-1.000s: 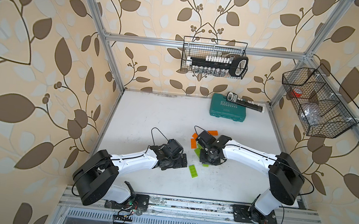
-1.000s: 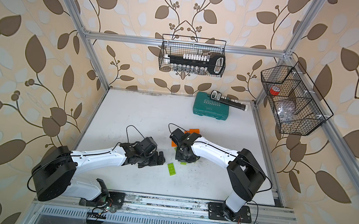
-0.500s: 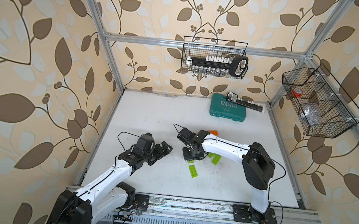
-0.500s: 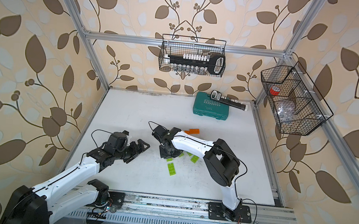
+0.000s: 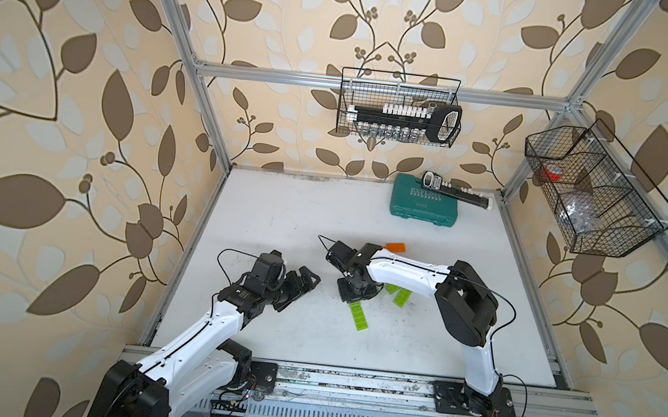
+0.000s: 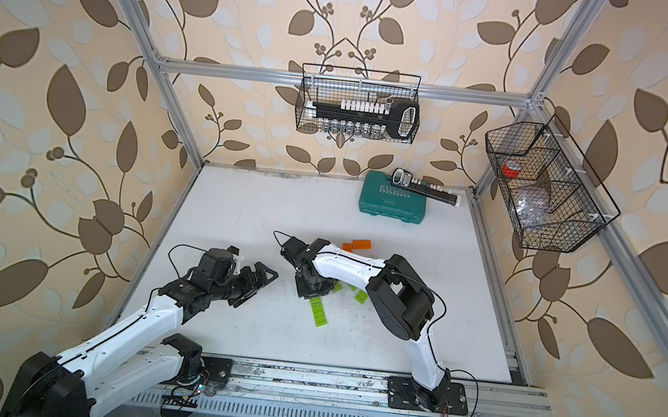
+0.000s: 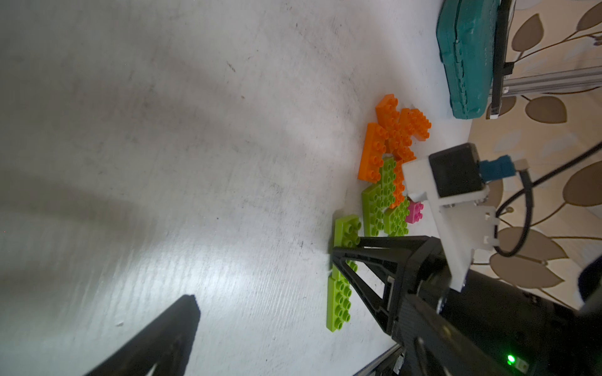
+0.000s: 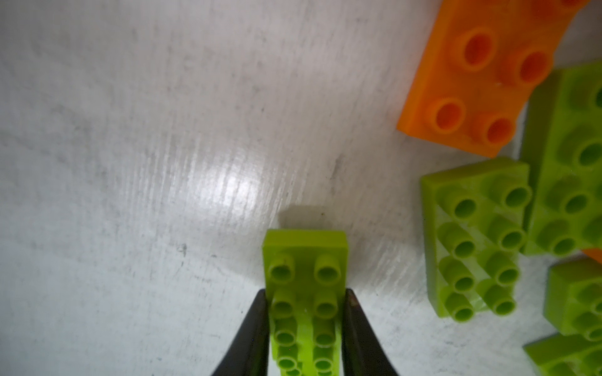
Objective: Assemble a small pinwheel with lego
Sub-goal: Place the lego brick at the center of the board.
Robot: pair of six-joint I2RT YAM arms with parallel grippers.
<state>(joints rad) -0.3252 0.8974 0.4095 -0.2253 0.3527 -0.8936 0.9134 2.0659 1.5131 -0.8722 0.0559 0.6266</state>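
My right gripper (image 8: pixel 306 299) is shut on a lime-green lego brick (image 8: pixel 304 260), studs up, its fingers on the two long sides. In both top views it (image 5: pixel 353 294) (image 6: pixel 310 288) points down at the table's middle. In the left wrist view the held brick (image 7: pixel 347 231) sits low, end to end with another lime brick (image 7: pixel 338 302). Beyond lie several orange (image 7: pixel 391 136) and lime (image 7: pixel 378 201) bricks and a pink one (image 7: pixel 414 212). My left gripper (image 5: pixel 300 292) (image 6: pixel 257 287) stands open and empty, to the left of the bricks.
A teal tool case (image 5: pixel 424 203) with a black socket rail (image 5: pixel 459 194) across it lies at the back right. Wire baskets hang on the back wall (image 5: pixel 398 107) and the right wall (image 5: pixel 593 192). Aluminium frame posts edge the white table (image 5: pixel 281 221).
The right gripper has moved left from the brick pile to the lone lime brick nearer the front. The left gripper has drawn back to the left, still open.
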